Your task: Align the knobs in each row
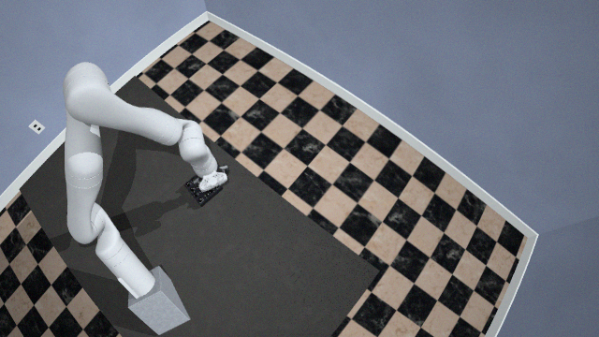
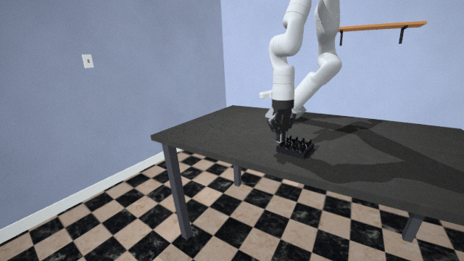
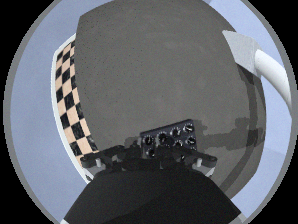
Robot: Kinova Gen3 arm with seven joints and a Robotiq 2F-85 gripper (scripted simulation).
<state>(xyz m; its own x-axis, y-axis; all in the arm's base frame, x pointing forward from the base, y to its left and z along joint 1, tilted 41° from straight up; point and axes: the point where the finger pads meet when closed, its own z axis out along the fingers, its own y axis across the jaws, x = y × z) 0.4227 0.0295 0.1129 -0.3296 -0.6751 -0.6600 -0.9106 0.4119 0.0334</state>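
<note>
The black knob box (image 1: pixel 203 200) (image 2: pixel 295 153) (image 3: pixel 144 134) stands on the dark table, with upright knobs in rows. My gripper (image 2: pixel 280 139) points down at the box's left end in the exterior view, its fingertips low beside or among the knobs there. The fingers stand a small gap apart, and no knob is plainly seen between them. In the top view the arm's wrist hides the gripper and part of the box. In the wrist view the gripper body covers the near part of the box. The white lines, marks and printed names are too small to read.
The dark table (image 1: pixel 262 262) (image 2: pixel 225 138) (image 3: pixel 135 75) carries the box near one long edge. The arm's grey base block (image 1: pixel 161 304) stands on the table. The arm's shadow falls beside the box. A wooden shelf (image 2: pixel 380 26) is on the wall.
</note>
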